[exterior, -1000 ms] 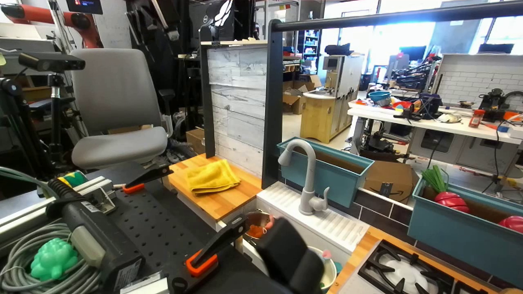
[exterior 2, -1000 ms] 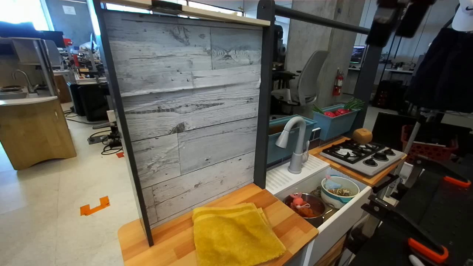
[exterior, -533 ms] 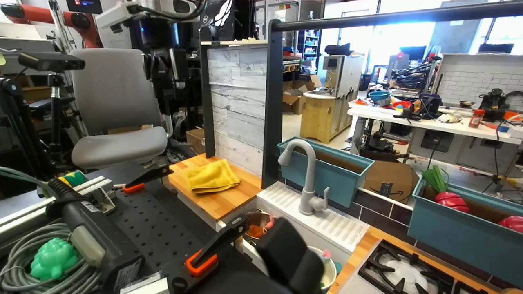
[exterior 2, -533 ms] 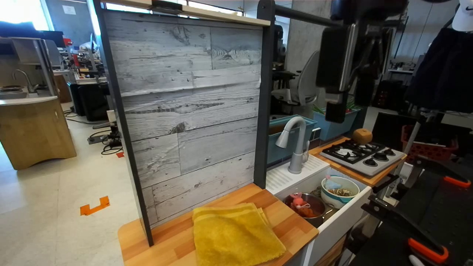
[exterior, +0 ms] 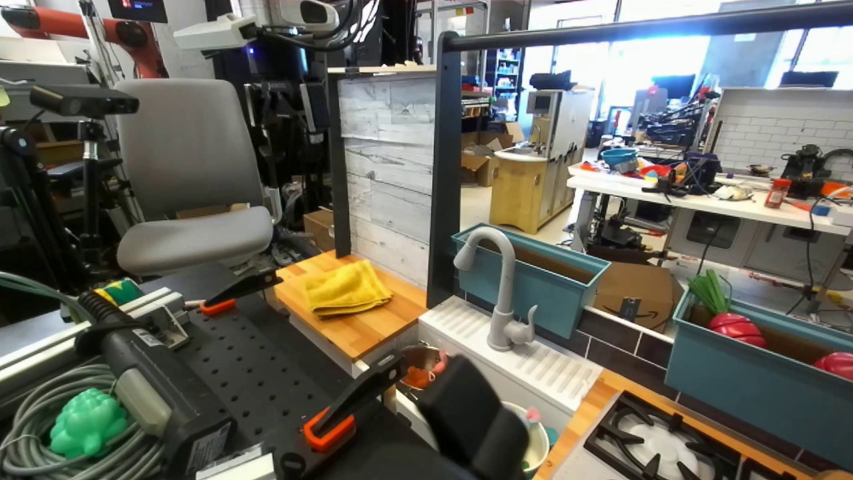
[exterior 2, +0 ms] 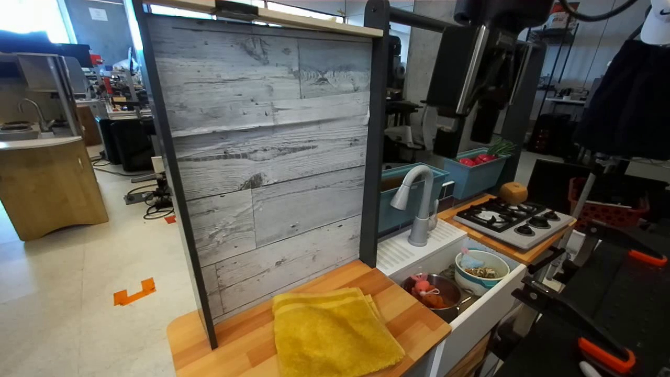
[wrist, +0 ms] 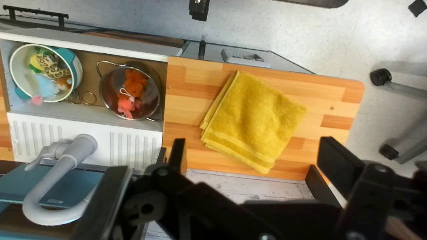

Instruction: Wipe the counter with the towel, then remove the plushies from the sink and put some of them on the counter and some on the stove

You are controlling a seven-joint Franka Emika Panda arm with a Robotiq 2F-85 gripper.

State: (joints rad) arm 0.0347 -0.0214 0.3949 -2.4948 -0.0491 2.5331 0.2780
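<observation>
1. In the wrist view, the gripper (wrist: 252,151) comes in from the bottom of the frame. Its two fingers stand wide apart, toward the lower left and the lower right of the yellow towel (wrist: 253,120). The towel lies folded on the wooden counter (wrist: 183,100), right of the centre. At the left is the sink (wrist: 100,45) with its grey tap (wrist: 71,156). In it, a metal pot (wrist: 149,95) holds an orange plushie (wrist: 134,83) and a pink plushie (wrist: 126,105). A white and teal bowl (wrist: 20,78), at the upper left, holds among others a leopard-spotted plushie (wrist: 51,65) and a light blue plushie (wrist: 45,86).

2. In an exterior view, the stove (exterior 2: 497,215) is seen whole at the right, with a round brown thing (exterior 2: 513,192) at its far edge. The gripper hangs at the upper right, well apart from the towel; the gap of its fingers is difficult to judge here. The towel, at the lower middle, is cut by the bottom of the frame.

3. In an exterior view, and only there, a green toy (exterior: 88,423) sits within a coil of grey hose (exterior: 36,407) at the lower left. A blurred black object (exterior: 470,420) covers much of the sink. The towel is whole, left of the centre; the stove is cut at the lower right. The gripper, at the upper left, is dark before dark things, so its spread cannot be told from this side.
</observation>
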